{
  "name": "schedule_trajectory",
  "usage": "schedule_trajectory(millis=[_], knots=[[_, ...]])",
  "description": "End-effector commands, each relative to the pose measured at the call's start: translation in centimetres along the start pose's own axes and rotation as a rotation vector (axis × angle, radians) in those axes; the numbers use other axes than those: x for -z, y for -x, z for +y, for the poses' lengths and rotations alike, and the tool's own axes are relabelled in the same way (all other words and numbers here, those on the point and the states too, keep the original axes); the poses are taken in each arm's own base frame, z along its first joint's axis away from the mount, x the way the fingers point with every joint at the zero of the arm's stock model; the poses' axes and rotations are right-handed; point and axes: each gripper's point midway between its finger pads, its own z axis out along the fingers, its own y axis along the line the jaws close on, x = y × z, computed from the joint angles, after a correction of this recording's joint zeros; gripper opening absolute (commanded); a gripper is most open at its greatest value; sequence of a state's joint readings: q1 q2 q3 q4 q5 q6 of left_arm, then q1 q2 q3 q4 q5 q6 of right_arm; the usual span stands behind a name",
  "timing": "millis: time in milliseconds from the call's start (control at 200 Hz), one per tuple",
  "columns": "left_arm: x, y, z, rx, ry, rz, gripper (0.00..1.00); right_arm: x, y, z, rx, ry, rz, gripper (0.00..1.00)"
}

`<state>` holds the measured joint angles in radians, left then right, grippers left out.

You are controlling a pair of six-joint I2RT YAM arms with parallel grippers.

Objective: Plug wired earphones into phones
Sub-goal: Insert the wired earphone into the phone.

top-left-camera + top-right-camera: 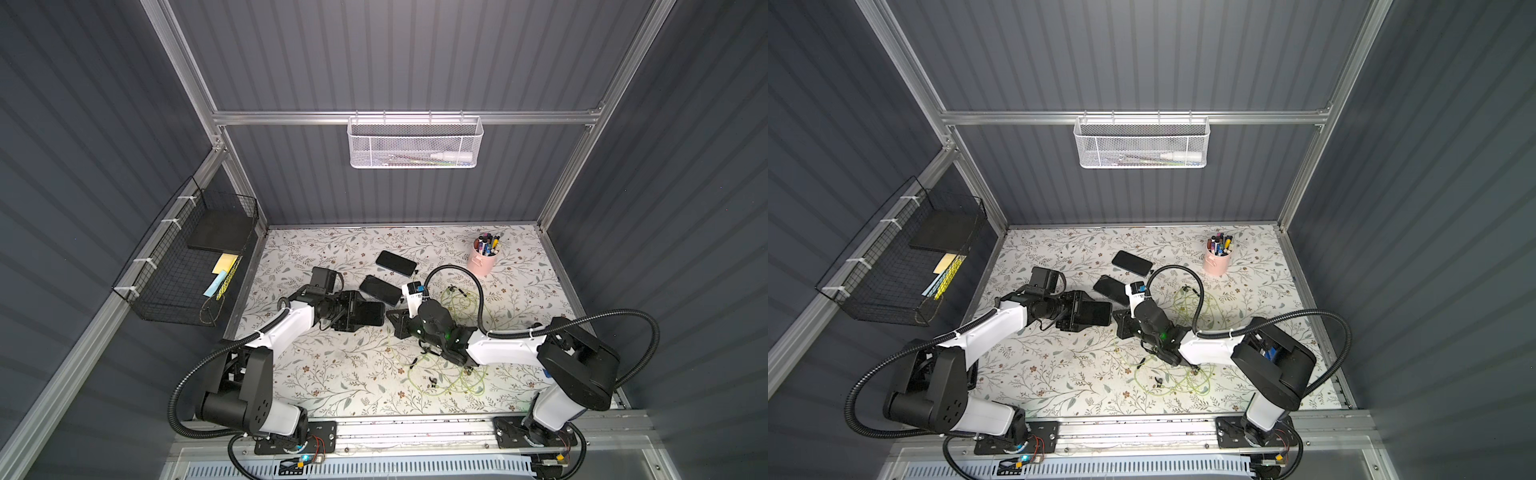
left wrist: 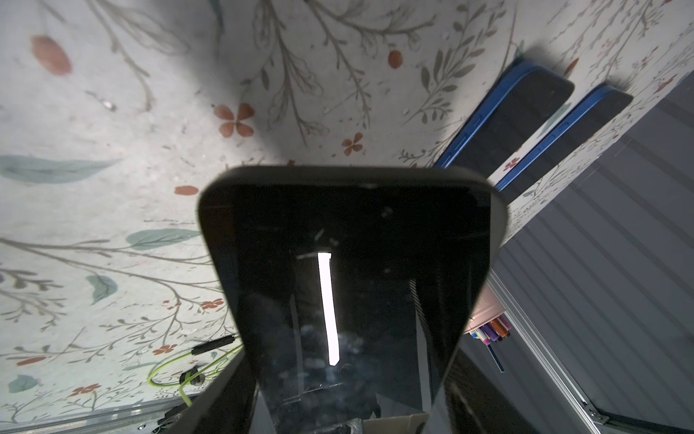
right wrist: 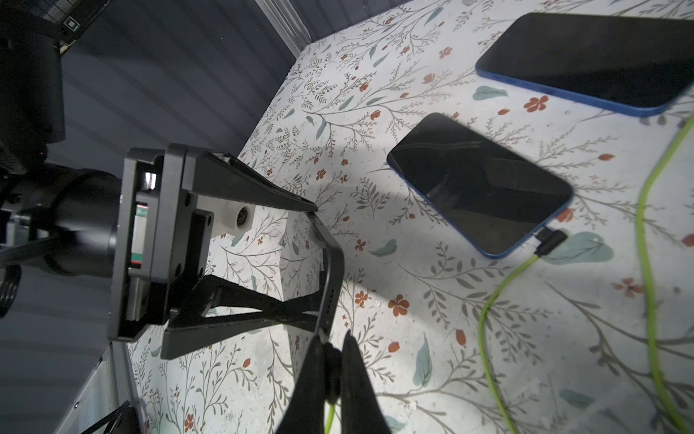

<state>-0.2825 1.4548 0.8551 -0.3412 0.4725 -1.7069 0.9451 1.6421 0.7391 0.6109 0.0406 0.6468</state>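
Your left pincer (image 3: 326, 266) clamps a flat, glossy black phone (image 2: 353, 282) by its long sides, well above the floral tabletop (image 3: 432, 338). Its port end faces your right pincer (image 3: 333, 340), which is closed on a short black plug (image 3: 331, 372) of the thin yellow-green wired earphones (image 3: 482, 315). The phone looks rigid and slick and the cable limp, so grip the plug body. Two blue-rimmed phones (image 3: 480, 184) lie beside; clearer room lies toward the left arm's base.

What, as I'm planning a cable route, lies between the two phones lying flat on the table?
Only bare floral tabletop; the nearer phone and the farther phone lie apart, seen in the right wrist view.
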Motion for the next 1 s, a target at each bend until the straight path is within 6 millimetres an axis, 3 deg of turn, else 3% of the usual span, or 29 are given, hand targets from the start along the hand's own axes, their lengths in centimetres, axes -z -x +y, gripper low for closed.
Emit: schedule_trajectory(millis=[0, 820, 996], knots=[[0.1, -1.9, -0.2, -0.014, -0.011, 0.078, 0.0, -0.2, 1.1, 1.1, 0.016, 0.032, -0.039, 0.0], [0.4, -2.5, -1.4, -0.015, -0.053, 0.09, 0.0, -1.0, -1.8, 0.2, 0.007, 0.003, 0.074, 0.0], [0.3, -3.0, -1.3, -0.028, -0.046, 0.108, 0.0, -1.3, -1.2, 0.8, 0.036, 0.02, 0.055, 0.0]])
